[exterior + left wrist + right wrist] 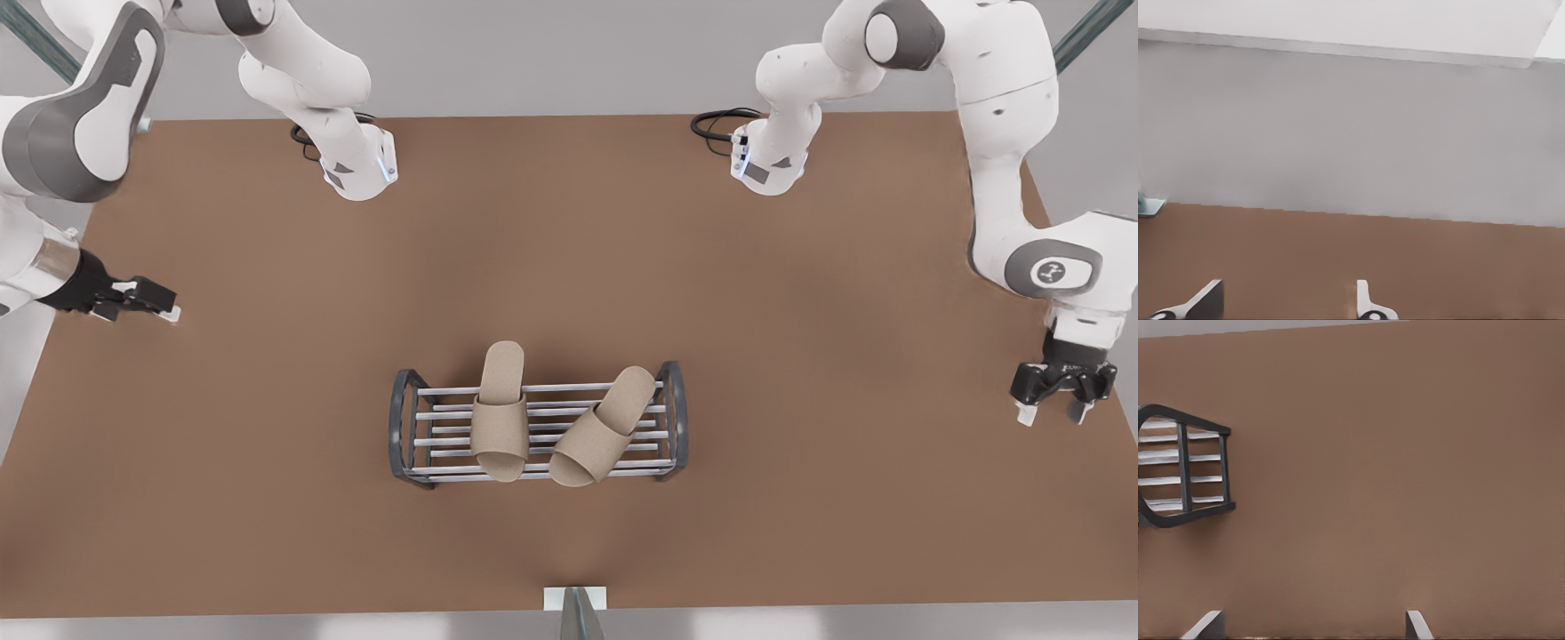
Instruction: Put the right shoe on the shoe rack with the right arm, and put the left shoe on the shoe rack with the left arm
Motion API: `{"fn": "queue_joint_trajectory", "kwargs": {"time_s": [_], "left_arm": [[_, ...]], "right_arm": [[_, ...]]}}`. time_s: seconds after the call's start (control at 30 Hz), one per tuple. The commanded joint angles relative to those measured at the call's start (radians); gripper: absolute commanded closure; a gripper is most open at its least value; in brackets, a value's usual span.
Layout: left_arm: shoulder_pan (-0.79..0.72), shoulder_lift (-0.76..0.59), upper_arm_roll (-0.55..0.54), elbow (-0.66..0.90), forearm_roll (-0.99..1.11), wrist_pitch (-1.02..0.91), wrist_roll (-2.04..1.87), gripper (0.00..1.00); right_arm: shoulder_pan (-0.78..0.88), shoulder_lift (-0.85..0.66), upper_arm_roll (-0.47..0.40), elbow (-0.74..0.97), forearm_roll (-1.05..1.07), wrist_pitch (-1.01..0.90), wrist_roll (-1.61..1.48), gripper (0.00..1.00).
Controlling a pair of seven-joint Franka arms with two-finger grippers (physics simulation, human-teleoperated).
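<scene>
I'm judging the straight shoe (pixel 500 413) and skewed shoe (pixel 603 428) lying on the shoe rack (pixel 397 427) light and soft, best pinched by the sole edge, while the left gripper (pixel 169 307) and right gripper (pixel 1052 416) are waiting open, well apart from them.

A bare robot test cell, rendered in a simulator rather than any lived-in room: a plain brown table (pixel 267 356) stands against featureless grey walls (pixel 1351 133), with two white arms (pixel 302 80) bolted at its far edge (cables coiled at their bases). A shoe rack (pixel 538 425) holding slippers (pixel 500 413) is the lone homely touch.
</scene>
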Motion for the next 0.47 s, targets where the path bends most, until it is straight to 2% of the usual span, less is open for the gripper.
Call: {"fn": "queue_joint_trajectory", "kwargs": {"time_s": [0.0,0.03,0.07,0.1,0.13,0.17,0.2,0.27,0.3,0.33,0.43], "left_arm": [[-0.19,-0.051,-0.058,0.127,0.785,-0.998,-1.583,0.0],[-0.249,0.026,-0.088,0.274,0.785,-1.045,-1.875,0.0],[-0.259,0.095,-0.091,0.458,0.777,-1.246,-1.802,0.0],[-0.256,0.044,-0.088,0.443,0.793,-1.267,-1.365,0.0],[-0.254,-0.035,-0.107,0.301,0.978,-1.222,-1.003,0.0],[-0.259,-0.028,-0.152,0.239,0.986,-1.175,-1.175,0.0],[-0.263,0.009,-0.152,0.257,0.886,-1.213,-1.534,0.0],[-0.27,0.164,-0.138,0.483,0.825,-1.356,-1.583,0.0],[-0.271,0.06,-0.144,0.351,0.823,-1.158,-1.578,0.0],[-0.285,-0.017,-0.152,0.26,0.833,-1.067,-1.576,0.0],[-0.286,0.033,-0.154,0.345,0.834,-1.165,-1.576,0.0]], "right_arm": [[0.013,-0.006,-0.003,-0.006,0.012,-0.1,-0.013,0.0],[0.016,-0.008,0.0,-0.046,0.001,-0.027,-0.014,0.0],[0.016,-0.003,0.006,-0.064,-0.026,0.029,-0.013,0.0],[0.018,0.001,0.008,-0.093,-0.028,0.1,-0.005,0.0],[0.018,0.004,0.009,-0.096,-0.029,0.117,0.015,0.0],[0.05,0.003,0.008,-0.092,-0.031,0.151,0.015,0.0],[0.079,0.004,0.008,-0.09,-0.031,0.161,0.021,0.0],[0.067,0.018,-0.001,-0.087,-0.029,0.194,0.052,0.0],[0.062,0.023,-0.004,-0.087,-0.029,0.195,0.052,0.0],[0.062,0.026,-0.004,-0.087,-0.029,0.194,0.052,0.0],[0.058,0.032,-0.004,-0.09,-0.031,0.186,0.056,0.0]]}}
